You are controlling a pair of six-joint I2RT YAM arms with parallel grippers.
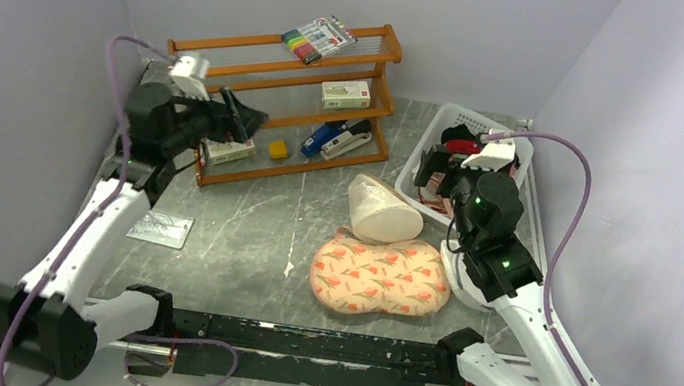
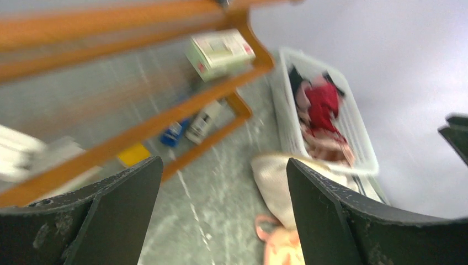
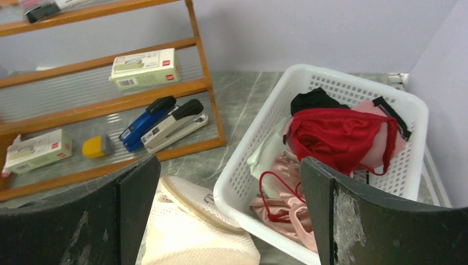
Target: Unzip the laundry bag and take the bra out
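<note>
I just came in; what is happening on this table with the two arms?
Nothing is held right now. The floral laundry bag lies closed on the table, and neither arm touches it. The left claw is open, raised near the wooden shelf. The right claw is open, raised near the white basket.

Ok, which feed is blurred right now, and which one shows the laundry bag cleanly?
Left wrist: blurred and streaky; the wooden shelf smears, and the laundry bag is just a soft peach corner at the bottom edge. Right wrist: sharp, white basket crisp, bag out of frame. Top external: sharp, evenly lit, whole bag in view.
</note>
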